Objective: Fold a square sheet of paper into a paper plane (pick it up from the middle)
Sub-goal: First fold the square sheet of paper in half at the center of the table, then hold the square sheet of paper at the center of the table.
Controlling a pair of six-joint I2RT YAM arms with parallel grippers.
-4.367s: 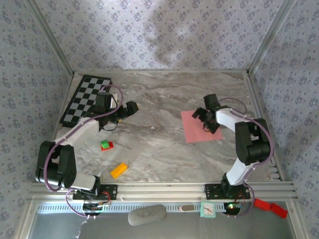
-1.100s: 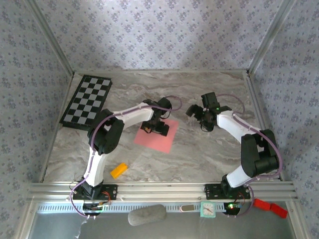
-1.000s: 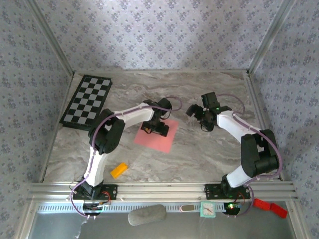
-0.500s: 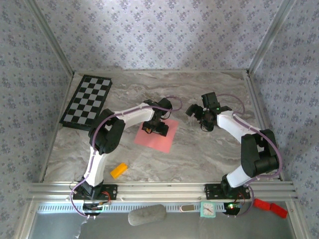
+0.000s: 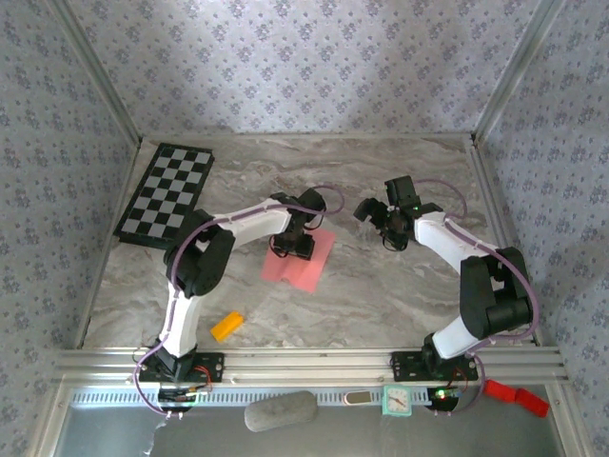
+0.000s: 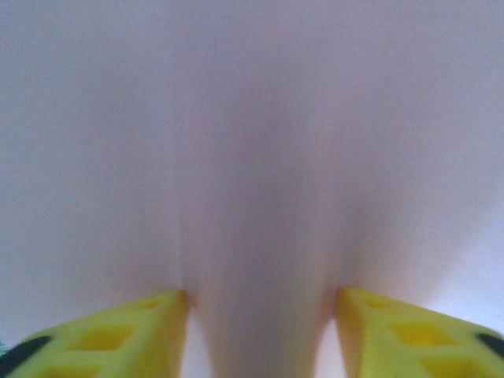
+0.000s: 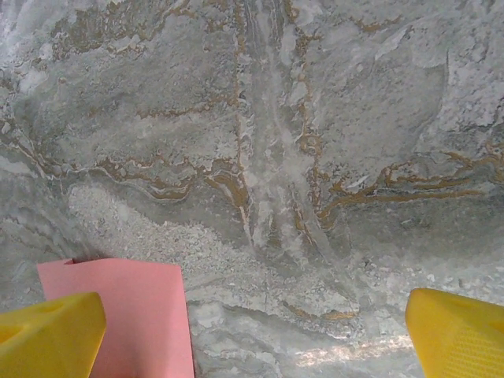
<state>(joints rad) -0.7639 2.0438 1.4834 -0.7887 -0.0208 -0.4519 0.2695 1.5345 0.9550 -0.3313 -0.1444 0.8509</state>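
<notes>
The square sheet of paper (image 5: 304, 265) is salmon pink and lies mid-table, its sides drawn in so it looks narrower than a flat square. My left gripper (image 5: 293, 245) presses down on its middle. In the left wrist view the paper (image 6: 260, 157) rises as a ridge between the two yellow fingertips (image 6: 118, 339), which draw in from both sides, but the left gripper (image 6: 260, 342) is not yet shut on it. My right gripper (image 5: 373, 214) hovers to the right of the sheet, open and holding nothing. In the right wrist view the gripper (image 7: 256, 339) has a paper corner (image 7: 118, 315) by its left finger.
A black-and-white checkerboard mat (image 5: 164, 190) lies at the back left. A small orange block (image 5: 226, 326) sits near the front left. Patterned walls and metal rails (image 5: 495, 181) close in the marble table (image 5: 400, 286).
Earlier the sheet lay flat at the right under the right gripper; it now sits mid-table. Over the last second the left jaws began to close and the flat sheet buckled and narrowed. The right arm rose and shifted a little before that.
</notes>
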